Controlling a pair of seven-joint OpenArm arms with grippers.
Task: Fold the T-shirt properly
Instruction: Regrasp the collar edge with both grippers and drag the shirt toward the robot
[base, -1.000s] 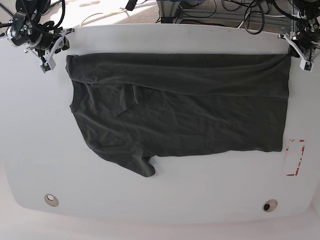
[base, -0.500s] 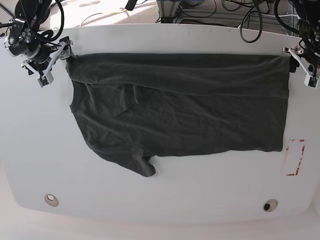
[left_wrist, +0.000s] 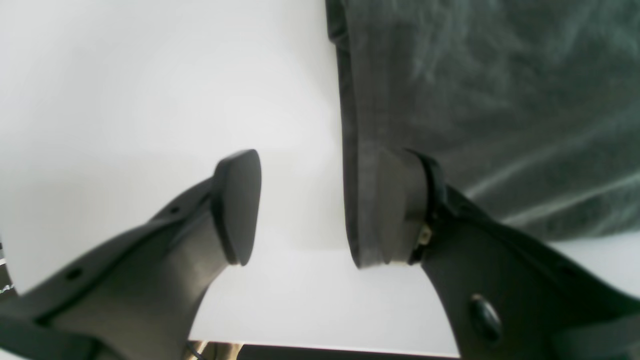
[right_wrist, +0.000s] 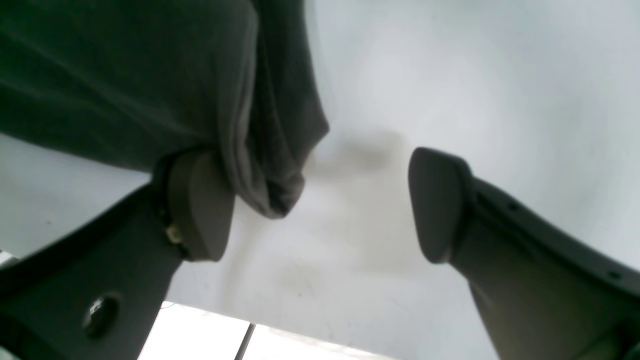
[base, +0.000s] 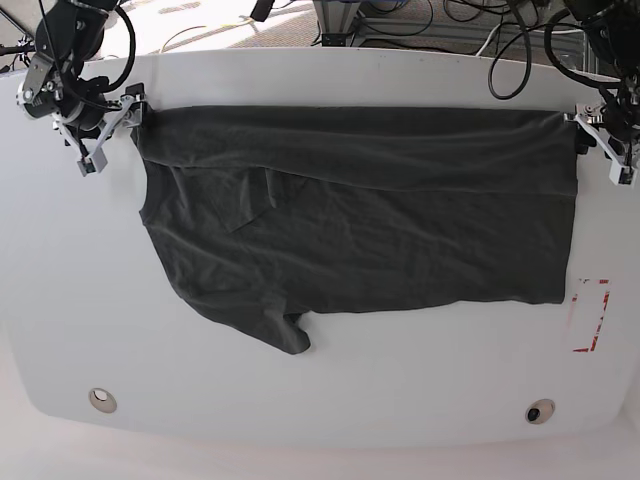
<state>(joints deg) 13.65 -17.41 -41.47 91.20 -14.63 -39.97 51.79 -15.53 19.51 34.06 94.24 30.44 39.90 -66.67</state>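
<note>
Jaws of left gripper (left_wrist: 300, 210) and right gripper (right_wrist: 320, 205) now parted, on the way to grip the T-shirt (base: 360, 210) corners; fold laid, next fold pending.

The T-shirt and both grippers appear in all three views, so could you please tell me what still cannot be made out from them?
- Base view: both grippers, left gripper and right gripper, are too small to tell whether they touch the T-shirt.
- Left wrist view: the T-shirt's corner ends behind one finger.
- Right wrist view: the frame cuts off most of the T-shirt; the bunched corner is dark and blurred.
- Base view: the folded-over cloth hides the layers beneath.
</note>
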